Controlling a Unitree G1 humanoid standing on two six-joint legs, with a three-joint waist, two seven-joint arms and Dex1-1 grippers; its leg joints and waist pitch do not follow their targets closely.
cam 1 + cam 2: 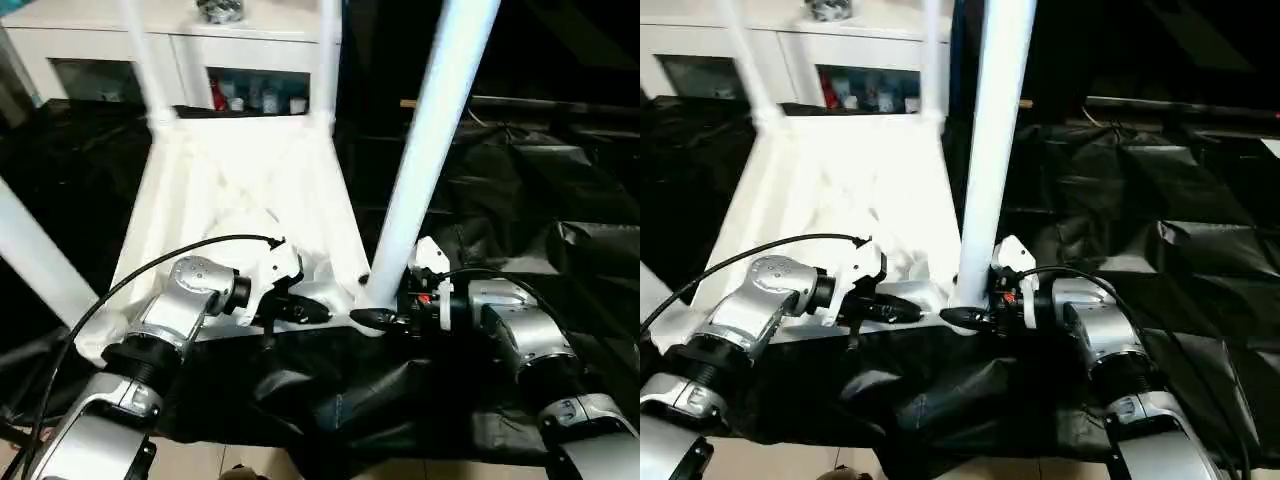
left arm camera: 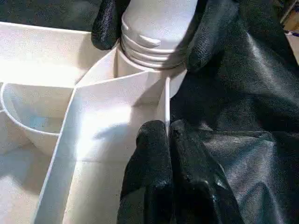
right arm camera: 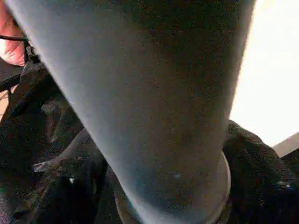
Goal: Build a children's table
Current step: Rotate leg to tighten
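Your table top (image 1: 250, 190) lies upside down on the black sheet (image 1: 500, 200), ribbed underside up, its near edge running just in front of both wrists; four legs stand in its corner sockets in the head views, two thin ones at the far corners (image 1: 150, 60) and the thick near one (image 1: 430, 120) at the near right corner, and a fourth at the near left corner.

Your left gripper (image 2: 166, 135) has its two black fingers pressed together on the thin upright wall at the top's near edge, close beside the near right socket (image 2: 149, 70); the wall sits pinched between the pads.

Your right gripper (image 2: 149, 28) comes in from the other side with its fingers apart, one on each flank of the near leg at its ribbed base where it meets the socket; the fingers lie against the leg, but whether they squeeze it you cannot tell.

Room to move: crumpled black sheet spreads wide to the right and in front of the top; the two grippers are near each other at this corner.

Behind the far edge stands a white cabinet (image 1: 90, 50); small bottles and jars (image 1: 255, 98) sit behind its glass doors, too small to tell apart.
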